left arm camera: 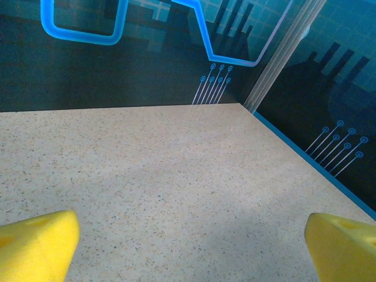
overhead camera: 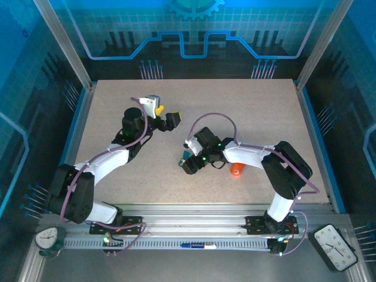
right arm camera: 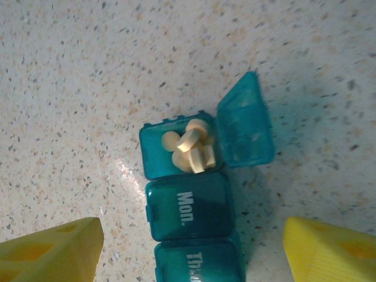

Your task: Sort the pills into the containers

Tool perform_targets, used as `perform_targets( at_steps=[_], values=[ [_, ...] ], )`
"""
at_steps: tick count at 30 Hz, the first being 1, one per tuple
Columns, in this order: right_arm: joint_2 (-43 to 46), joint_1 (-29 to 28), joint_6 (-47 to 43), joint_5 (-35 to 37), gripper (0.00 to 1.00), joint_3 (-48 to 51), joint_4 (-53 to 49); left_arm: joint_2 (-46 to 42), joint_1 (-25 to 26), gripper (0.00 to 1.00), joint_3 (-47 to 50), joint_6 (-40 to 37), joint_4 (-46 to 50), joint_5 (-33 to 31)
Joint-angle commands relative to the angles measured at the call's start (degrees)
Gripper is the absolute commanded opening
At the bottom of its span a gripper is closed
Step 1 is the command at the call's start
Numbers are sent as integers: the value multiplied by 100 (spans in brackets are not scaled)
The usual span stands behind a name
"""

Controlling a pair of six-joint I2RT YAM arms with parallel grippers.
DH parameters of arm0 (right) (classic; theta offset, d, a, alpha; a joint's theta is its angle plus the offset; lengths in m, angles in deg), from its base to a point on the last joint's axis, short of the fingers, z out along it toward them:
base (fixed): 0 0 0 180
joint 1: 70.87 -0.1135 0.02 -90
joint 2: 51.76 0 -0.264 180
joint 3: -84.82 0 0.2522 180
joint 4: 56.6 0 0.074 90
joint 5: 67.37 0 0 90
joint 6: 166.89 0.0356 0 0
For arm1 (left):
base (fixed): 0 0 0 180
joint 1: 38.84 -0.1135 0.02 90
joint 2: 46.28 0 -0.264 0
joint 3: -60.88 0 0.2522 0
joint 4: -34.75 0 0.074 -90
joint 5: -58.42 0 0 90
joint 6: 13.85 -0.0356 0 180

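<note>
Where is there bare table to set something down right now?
Bare: the far-right quarter of the table, beyond the right arm; also the far strip ahead of the left gripper. Crowded: the centre, where the open right gripper hangs over the pill box, orange bottle beside its arm.

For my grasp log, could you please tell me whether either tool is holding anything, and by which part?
Nothing is held: the left tool is open over the table, the right tool open above the pill box.
</note>
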Motion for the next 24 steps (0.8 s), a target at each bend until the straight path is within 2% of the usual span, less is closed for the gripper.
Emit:
perform_targets(
  at_steps=[1,10,18,24],
  values=[
    [-168,-140,-220,62,80,58,-4,-103,-62,99,-176,61,46,125],
    [-423,-303,-331,381,71,57,95,-118,-80,99,-173,64,31,108],
    [-392,-325,-418,426,44,97,130,-121,-91,99,-138,71,12,73],
    [-262,-314,-579,492,34,48,79,-138,-98,99,-117,70,9,72]
  ],
)
